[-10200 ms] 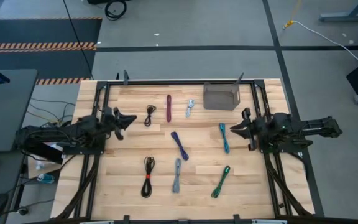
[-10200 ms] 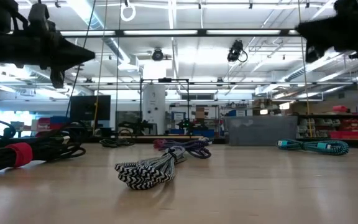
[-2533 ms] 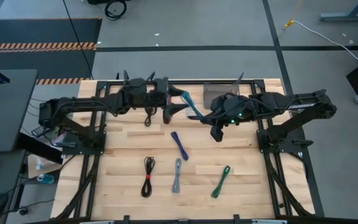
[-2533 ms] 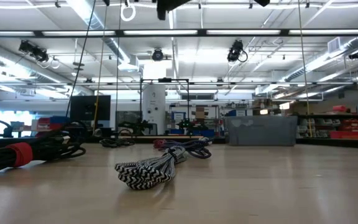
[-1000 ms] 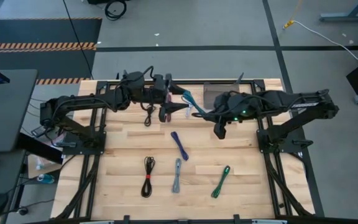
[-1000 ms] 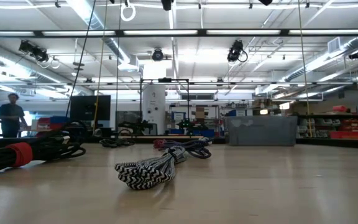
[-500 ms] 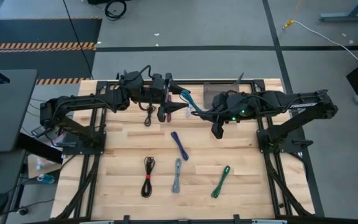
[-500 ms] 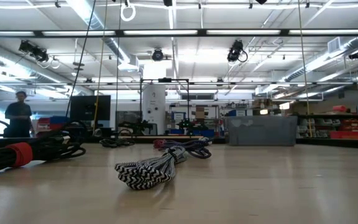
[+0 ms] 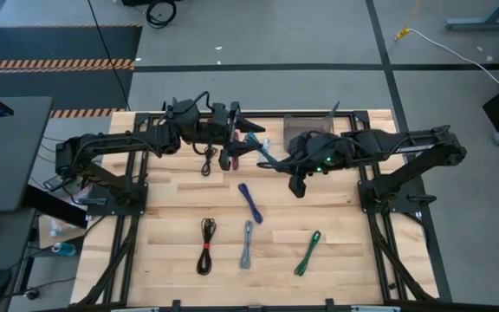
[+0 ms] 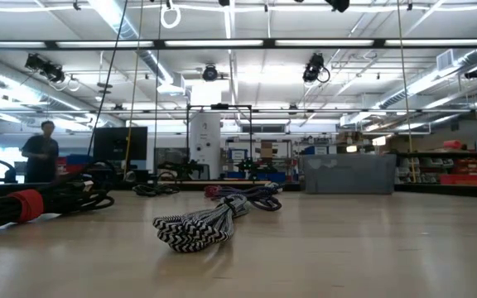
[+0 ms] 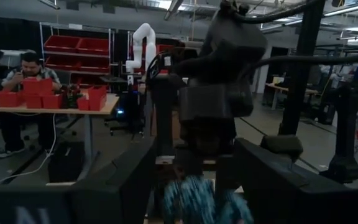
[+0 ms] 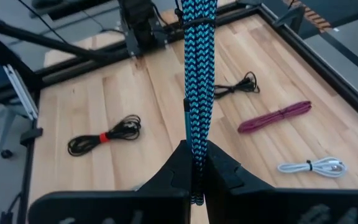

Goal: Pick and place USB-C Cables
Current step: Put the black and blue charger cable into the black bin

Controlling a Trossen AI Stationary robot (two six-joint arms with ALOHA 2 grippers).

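R gripper (image 12: 194,163) clamps teal cable (image 12: 199,74); L gripper (image 9: 248,144) wide, straddling its end.

In the left wrist view the teal cable (image 11: 199,198) is a blur, cut off by the frame's lower edge (its end cannot be made out). A distant person (image 10: 40,156) in the low view is blurred.

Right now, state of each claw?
Left claw: open, fingers either side of the teal cable's far end, not clamped on it.
Right claw: shut on the teal cable, held above the table.
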